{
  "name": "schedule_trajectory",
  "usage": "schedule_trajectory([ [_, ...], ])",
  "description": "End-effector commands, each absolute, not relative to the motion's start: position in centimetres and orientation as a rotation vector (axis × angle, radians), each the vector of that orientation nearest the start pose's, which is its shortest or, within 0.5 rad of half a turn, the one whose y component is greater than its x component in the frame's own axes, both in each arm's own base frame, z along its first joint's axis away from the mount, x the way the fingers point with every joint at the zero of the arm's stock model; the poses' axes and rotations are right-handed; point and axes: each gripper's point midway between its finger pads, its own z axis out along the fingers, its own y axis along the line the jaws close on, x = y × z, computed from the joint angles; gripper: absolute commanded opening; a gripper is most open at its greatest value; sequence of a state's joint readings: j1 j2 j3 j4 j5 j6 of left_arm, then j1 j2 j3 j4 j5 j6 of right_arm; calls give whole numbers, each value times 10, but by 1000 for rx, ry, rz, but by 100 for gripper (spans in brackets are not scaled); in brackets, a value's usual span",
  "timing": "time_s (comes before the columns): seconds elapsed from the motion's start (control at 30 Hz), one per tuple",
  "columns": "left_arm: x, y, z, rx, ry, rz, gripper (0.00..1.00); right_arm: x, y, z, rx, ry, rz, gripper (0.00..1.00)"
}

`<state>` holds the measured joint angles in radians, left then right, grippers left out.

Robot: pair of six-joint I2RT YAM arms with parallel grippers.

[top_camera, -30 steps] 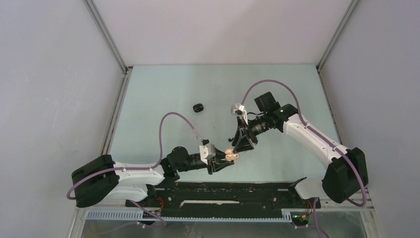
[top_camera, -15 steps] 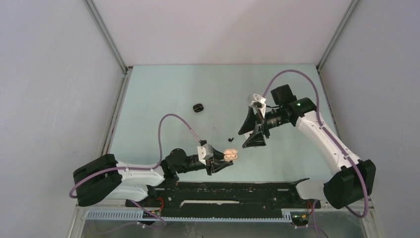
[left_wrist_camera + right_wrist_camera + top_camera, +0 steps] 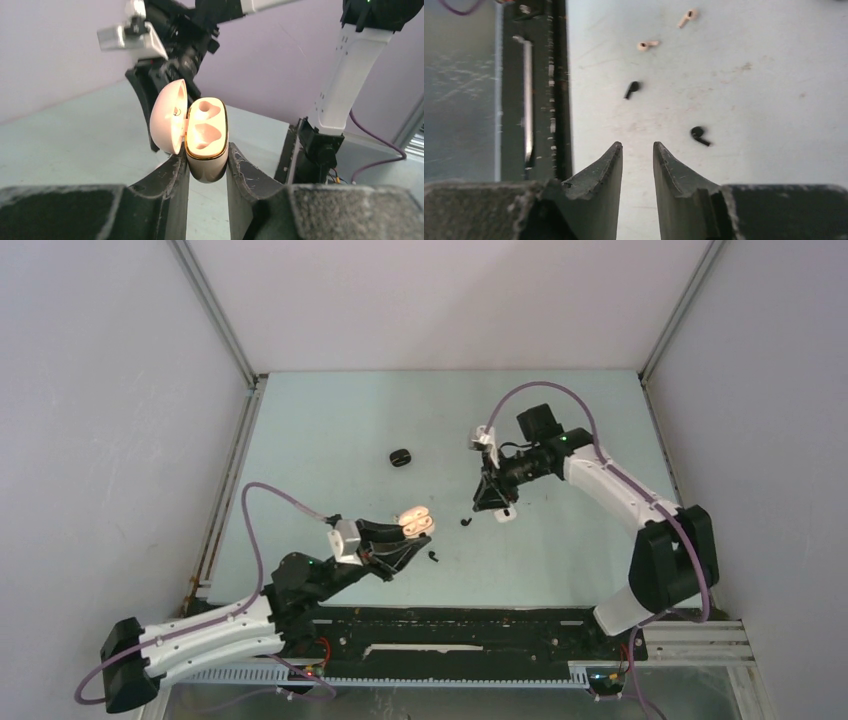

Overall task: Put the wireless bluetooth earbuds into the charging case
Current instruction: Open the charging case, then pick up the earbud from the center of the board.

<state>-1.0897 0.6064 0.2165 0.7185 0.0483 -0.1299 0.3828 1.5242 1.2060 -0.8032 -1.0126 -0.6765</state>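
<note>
Pink charging case [image 3: 206, 140] pulled back, sockets empty.
Left gripper [image 3: 207, 157] clamps it; right gripper [image 3: 638, 147], barely apart, now hovers near loose earbuds [image 3: 632, 89].

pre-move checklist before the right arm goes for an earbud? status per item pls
1. Case clamped in left gripper: ok.
2. Lid open, both wells empty: ok.
3. Right gripper holds nothing, jaws a little apart: ok.
4. Earbuds visible from right wrist: black earbuds and pale earbuds, loose on the table: ok.
5. Jaws lined up on an earbud: not ok, none lies between them.
6. Which pair fits this case: cannot tell.
</note>
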Motion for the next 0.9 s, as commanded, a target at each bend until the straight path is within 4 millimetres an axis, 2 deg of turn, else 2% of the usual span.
schedule_trajectory([
  [0.0, 144, -254, 245, 584, 1253, -960, 0, 286, 274, 156, -1446, 1810, 910, 33],
  [0.13, 143, -247, 243, 532, 1261, -978, 0, 298, 310, 125, -1588, 1738, 752, 40],
  [0.27, 142, -243, 243, 509, 1266, -984, 0, 306, 346, 103, -1683, 1724, 676, 38],
  [0.4, 140, -241, 242, 505, 1273, -984, 0, 318, 371, 87, -1713, 1746, 653, 34],
  [0.53, 139, -241, 242, 513, 1279, -976, 0, 320, 388, 72, -1759, 1748, 615, 34],
  [0.87, 138, -238, 242, 510, 1275, -975, 0, 287, 402, 28, -1953, 1715, 534, 37],
])
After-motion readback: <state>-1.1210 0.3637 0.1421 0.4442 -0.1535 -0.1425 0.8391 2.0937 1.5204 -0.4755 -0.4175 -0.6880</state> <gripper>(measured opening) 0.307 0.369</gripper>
